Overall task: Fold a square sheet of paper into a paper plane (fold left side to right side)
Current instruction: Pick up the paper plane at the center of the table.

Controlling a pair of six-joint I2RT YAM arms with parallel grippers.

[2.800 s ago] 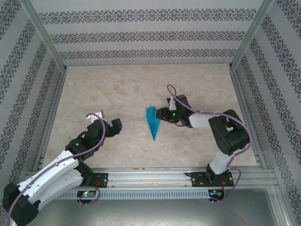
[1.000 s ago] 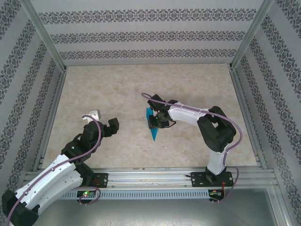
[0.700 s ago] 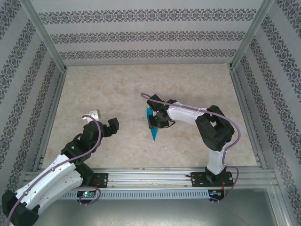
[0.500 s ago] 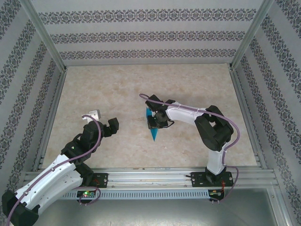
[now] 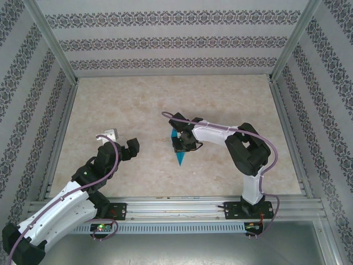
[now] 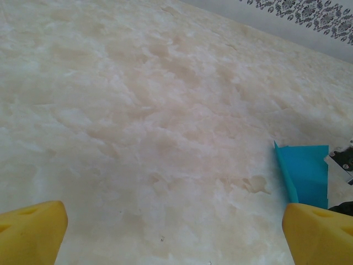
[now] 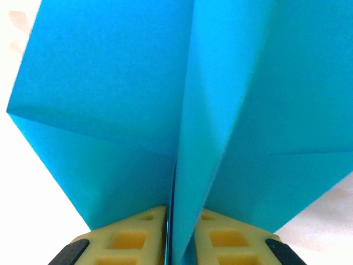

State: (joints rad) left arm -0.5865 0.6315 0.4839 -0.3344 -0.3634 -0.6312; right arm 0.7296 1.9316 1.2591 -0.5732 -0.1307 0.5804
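Gripping the paper plane by the fold between its fingers is the right tool; the left tool is wide open.

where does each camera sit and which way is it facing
top external: fixed above and behind the arms, looking down on the table; both arms show, left gripper open, right gripper on the paper plane.
left wrist: on the left arm, looking low across the table at the plane's edge; its yellow fingertips in the bottom corners.
right wrist: on the right arm, close against the plane; its fingers pinch the centre fold.
shared: all three catch the blue plane.
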